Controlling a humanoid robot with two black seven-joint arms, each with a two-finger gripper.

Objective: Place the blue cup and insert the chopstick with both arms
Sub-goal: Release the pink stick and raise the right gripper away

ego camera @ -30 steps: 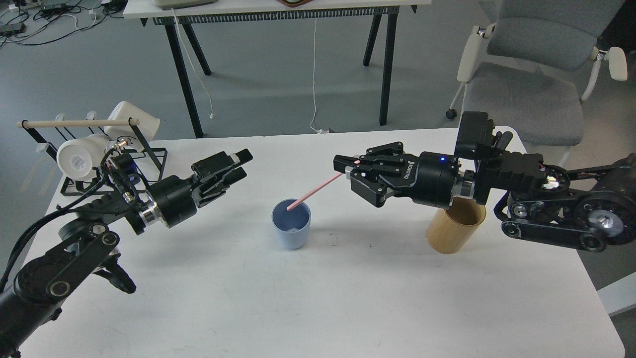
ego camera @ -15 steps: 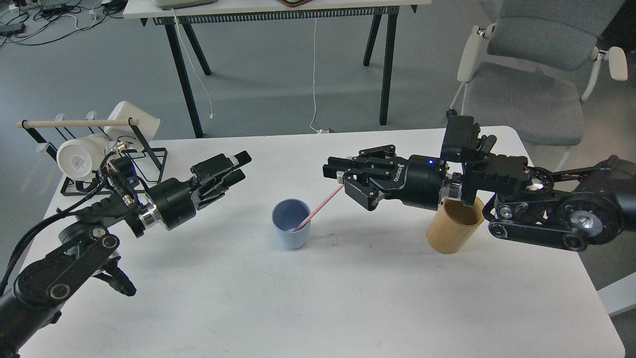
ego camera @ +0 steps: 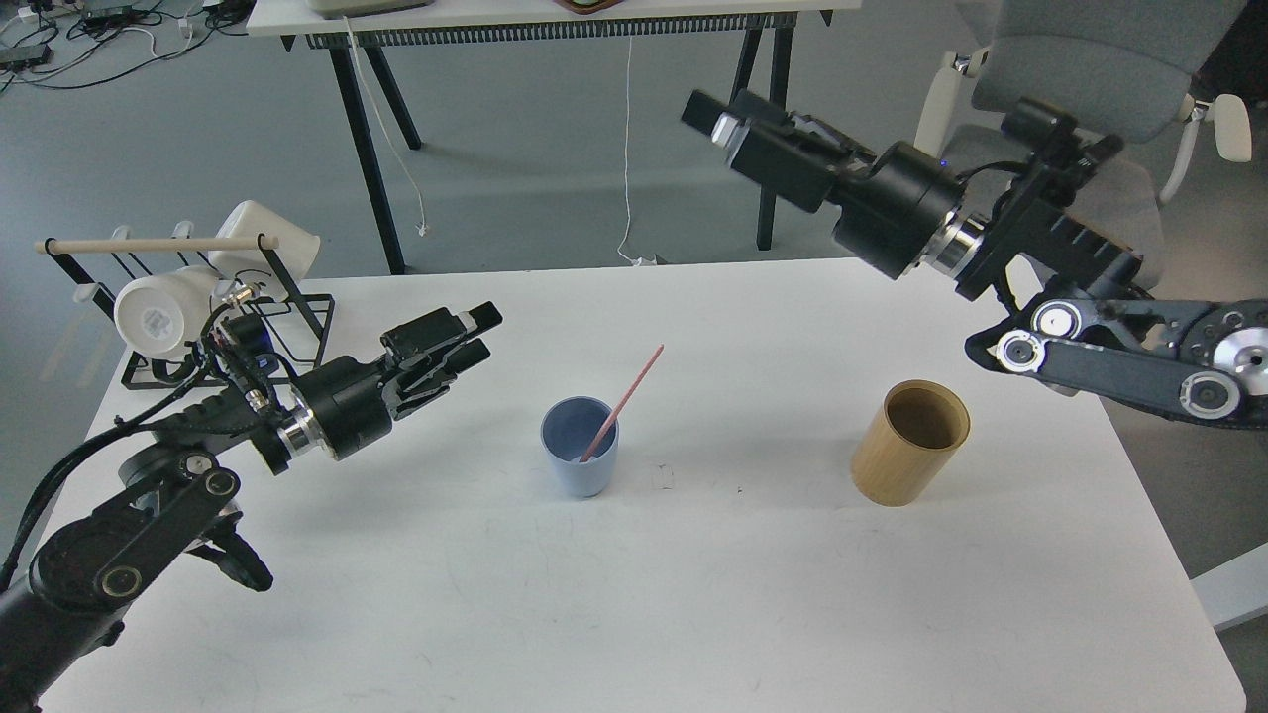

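Note:
The pale blue cup (ego camera: 580,459) stands upright on the white table (ego camera: 634,594), left of centre. The pink chopstick (ego camera: 626,398) rests inside it and leans up to the right, with nothing holding it. My left gripper (ego camera: 482,332) is open and empty. It hovers to the cup's upper left, a short gap away, pointing right. My right gripper (ego camera: 707,116) is raised high above the table's far edge, well clear of the cup. It points up and left, and looks open and empty.
A tan bamboo cylinder (ego camera: 909,457) stands at the right of the table. A black wire rack (ego camera: 297,297) with white mugs (ego camera: 158,312) and a wooden rod (ego camera: 149,245) sits at the far left corner. A grey chair (ego camera: 1070,149) and a second table (ego camera: 555,15) stand beyond.
My right gripper let go of the pink chopstick, which dropped into the blue cup. It then lifted up and back to the right. The left arm has barely moved.

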